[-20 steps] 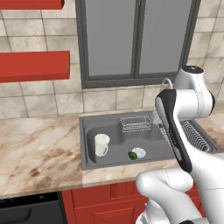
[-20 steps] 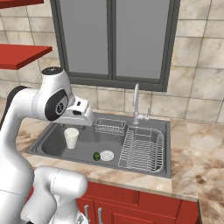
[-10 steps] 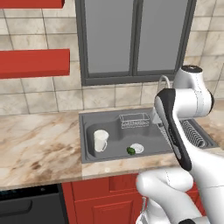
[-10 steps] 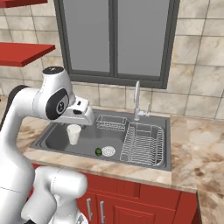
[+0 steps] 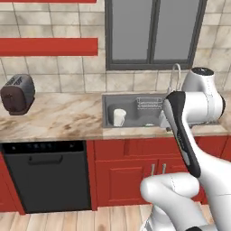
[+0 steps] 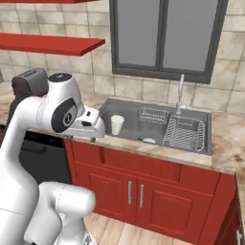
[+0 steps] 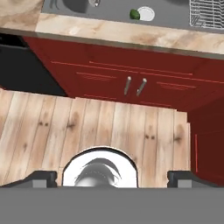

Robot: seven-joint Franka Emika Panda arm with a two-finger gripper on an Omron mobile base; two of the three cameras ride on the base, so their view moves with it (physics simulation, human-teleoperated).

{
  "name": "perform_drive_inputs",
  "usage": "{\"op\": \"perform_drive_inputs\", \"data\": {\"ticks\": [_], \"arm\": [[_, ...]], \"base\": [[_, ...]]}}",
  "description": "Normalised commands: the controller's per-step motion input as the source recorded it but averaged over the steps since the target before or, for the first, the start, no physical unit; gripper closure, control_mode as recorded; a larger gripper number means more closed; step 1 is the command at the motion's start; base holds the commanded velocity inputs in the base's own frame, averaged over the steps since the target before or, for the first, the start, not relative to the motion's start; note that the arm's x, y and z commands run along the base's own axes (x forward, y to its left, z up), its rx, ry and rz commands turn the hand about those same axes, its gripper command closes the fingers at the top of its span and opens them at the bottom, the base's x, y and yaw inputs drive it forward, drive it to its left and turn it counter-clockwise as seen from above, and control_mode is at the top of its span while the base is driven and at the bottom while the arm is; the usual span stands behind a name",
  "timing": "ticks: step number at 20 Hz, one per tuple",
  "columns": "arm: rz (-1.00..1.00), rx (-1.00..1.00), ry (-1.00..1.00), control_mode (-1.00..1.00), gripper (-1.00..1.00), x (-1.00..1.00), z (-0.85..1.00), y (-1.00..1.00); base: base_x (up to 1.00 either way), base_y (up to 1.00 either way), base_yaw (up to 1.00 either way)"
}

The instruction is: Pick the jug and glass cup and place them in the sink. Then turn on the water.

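Inside the grey steel sink's (image 5: pixel 135 118) left basin stands the pale translucent jug (image 5: pixel 119 117). Since a second ago the base has backed away, widening both views. Gripper (image 7: pixel 112 177) fully open, empty; glass cup presumably next.

Red cabinets (image 6: pixel 139 186), tile wall (image 5: pixel 54 67), wood floor (image 7: pixel 87 127).

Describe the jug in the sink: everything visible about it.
The jug is a pale, whitish, tapered vessel, wider at the rim than at the base, with an open top. It looks translucent or matte plastic. It stands upright on the floor of the sink's left basin, toward that basin's left side, with nothing gripping it.
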Motion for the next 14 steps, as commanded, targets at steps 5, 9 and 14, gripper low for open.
{"op": "perform_drive_inputs", "data": {"ticks": [5,9,14], "arm": [[0.00,0.00,0.00,1.00,-1.00,0.00,0.00,0.00],[0.00,0.00,0.00,1.00,-1.00,0.00,0.00,0.00],[0.00,0.00,0.00,1.00,-1.00,0.00,0.00,0.00]], "base": [[-0.27,0.78,0.65],[-0.19,0.80,0.71],[-0.21,0.75,0.71]]}}
